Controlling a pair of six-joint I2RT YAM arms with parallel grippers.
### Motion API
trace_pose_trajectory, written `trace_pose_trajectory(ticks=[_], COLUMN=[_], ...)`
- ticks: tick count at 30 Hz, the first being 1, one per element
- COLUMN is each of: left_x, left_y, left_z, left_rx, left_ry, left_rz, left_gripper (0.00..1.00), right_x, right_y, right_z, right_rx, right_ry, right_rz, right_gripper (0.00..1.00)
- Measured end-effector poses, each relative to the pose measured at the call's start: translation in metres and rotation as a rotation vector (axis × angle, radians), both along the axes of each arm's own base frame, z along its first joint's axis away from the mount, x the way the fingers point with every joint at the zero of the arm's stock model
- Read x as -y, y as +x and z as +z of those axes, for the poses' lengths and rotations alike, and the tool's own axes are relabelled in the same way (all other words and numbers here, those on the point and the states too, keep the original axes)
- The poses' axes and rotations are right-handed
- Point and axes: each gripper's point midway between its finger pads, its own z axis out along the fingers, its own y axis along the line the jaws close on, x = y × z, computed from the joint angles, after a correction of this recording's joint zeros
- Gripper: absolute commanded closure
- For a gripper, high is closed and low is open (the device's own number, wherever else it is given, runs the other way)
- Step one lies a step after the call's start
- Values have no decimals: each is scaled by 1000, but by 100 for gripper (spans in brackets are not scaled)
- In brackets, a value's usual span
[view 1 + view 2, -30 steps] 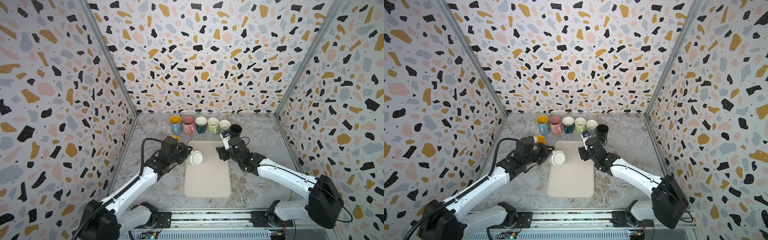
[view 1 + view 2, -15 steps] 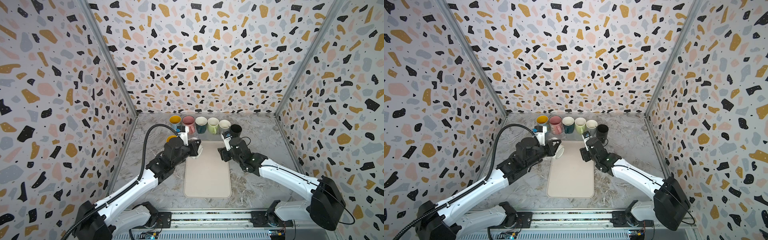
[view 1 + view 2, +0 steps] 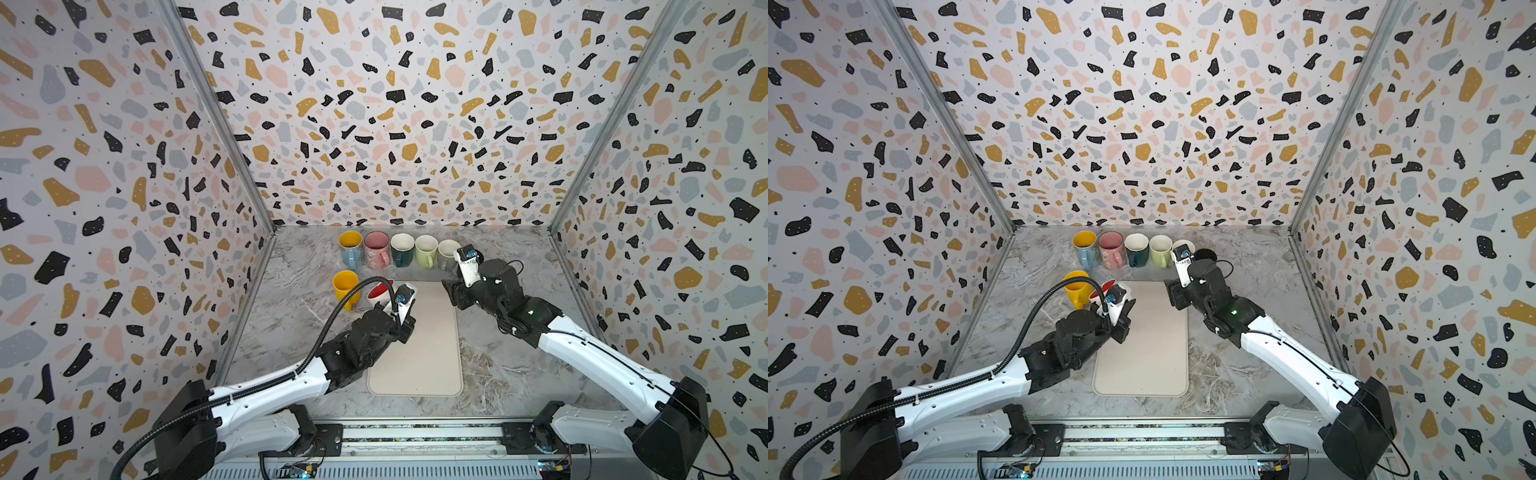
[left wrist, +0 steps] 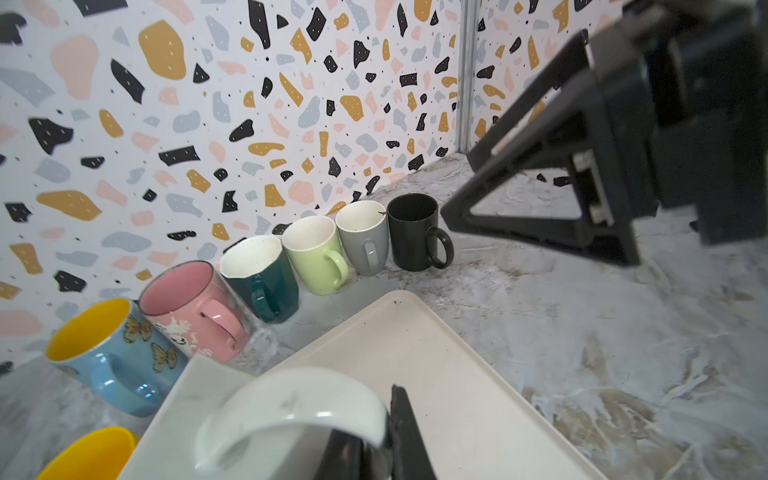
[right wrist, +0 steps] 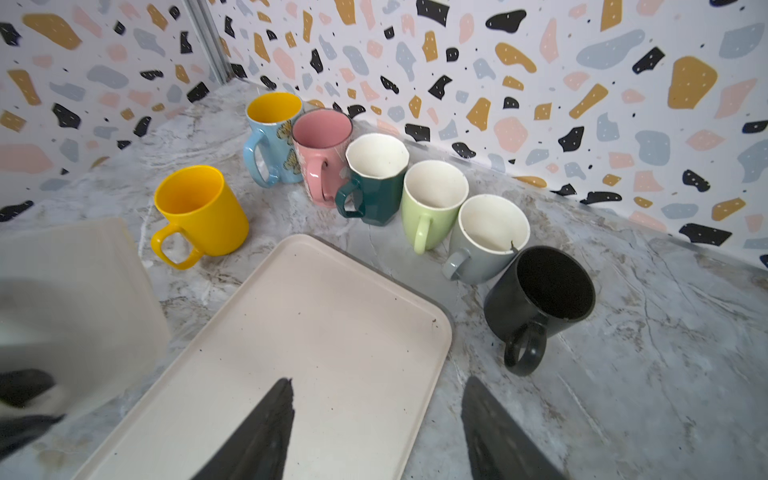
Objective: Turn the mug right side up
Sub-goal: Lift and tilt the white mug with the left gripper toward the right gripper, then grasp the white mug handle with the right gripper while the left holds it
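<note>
The mug (image 3: 379, 292) is white with a red inside and hangs at the tray's far left corner beside the yellow mug. Its red inside shows from above in both top views, also at the mug (image 3: 1104, 289). My left gripper (image 3: 394, 302) is shut on its white handle (image 4: 291, 399), with one dark finger (image 4: 405, 428) against the handle. The mug's blurred white body (image 5: 79, 291) fills the edge of the right wrist view. My right gripper (image 5: 374, 415) is open and empty, high over the far right corner of the beige tray (image 3: 419, 365).
A yellow mug (image 3: 345, 287) stands close to the held mug. Several upright mugs line the back wall, from a blue one (image 3: 350, 249) and a pink one (image 3: 377, 250) to a black one (image 3: 1204, 254) behind my right wrist. Patterned walls close three sides.
My left gripper has carried the mug from the tray's left edge toward the back left and turned it, so the red inside now faces up instead of the white bottom. The right arm rose a little.
</note>
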Motion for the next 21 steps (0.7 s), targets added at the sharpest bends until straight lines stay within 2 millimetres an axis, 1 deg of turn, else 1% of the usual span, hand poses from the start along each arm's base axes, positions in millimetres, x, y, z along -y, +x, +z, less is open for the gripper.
trace_pose_trajectory(ticks=[5,7,10,16,21], left_x=[9,12,14,9,9], left_y=[-7,-10,-12,-16,-15], left_z=[5,3,-8,-31,-41], left_rx=[168,227,282,385,447], left_ry=[127,190,283,475,590], left_rz=[0,4,11,56,81], left_gripper=[100,100,100,100,100], right_x=[-11,-17,-24,-38,-49], right_y=[-5,-8,-9,-15,-27], right_z=[20,27,32,29,17], right_rx=[12,18,22,1,-33], right_ry=[19,20,17,2,-10], right_rz=[101,145,195,312,425], right_gripper=[30,29,29,27,27])
